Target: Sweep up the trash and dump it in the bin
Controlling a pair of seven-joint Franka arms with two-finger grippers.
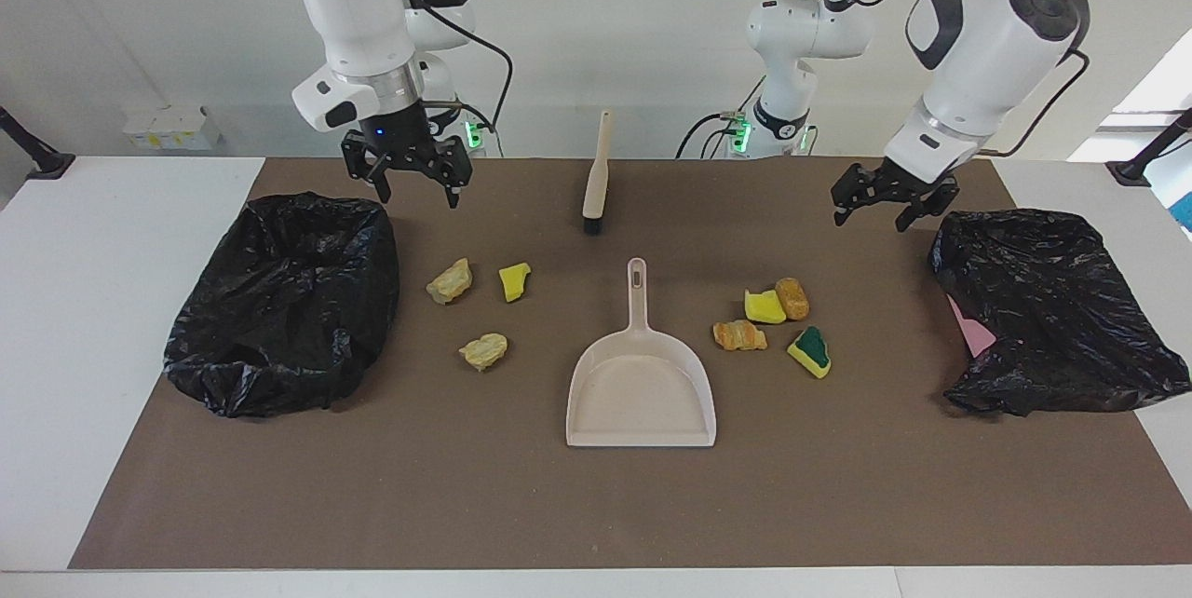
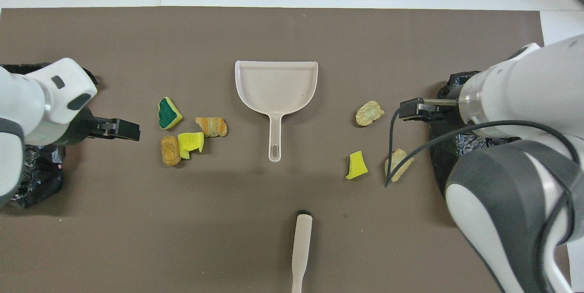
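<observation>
Several small sponge chunks of trash lie on the brown mat [image 1: 596, 505]. Three yellow and tan ones [image 1: 483, 351] [image 2: 366, 113] lie toward the right arm's end, several more [image 1: 764, 306] [image 2: 190, 143] toward the left arm's end, one with a dark green face [image 1: 810, 352]. A beige dustpan [image 1: 641, 384] [image 2: 276, 85] lies between the two groups. The beige brush [image 1: 596, 174] [image 2: 301, 247] lies nearer to the robots. My right gripper [image 1: 417, 193] [image 2: 413, 110] hangs open and empty over the mat beside one black-bagged bin [image 1: 289, 300]. My left gripper [image 1: 871, 218] [image 2: 130, 130] hangs open and empty beside the other bin [image 1: 1052, 309].
Both bins are lined with crumpled black bags, one at each end of the mat; something pink shows at the edge of the one at the left arm's end. White tabletop [image 1: 121, 300] borders the mat. The right arm's cable [image 2: 392, 147] dangles over a tan chunk.
</observation>
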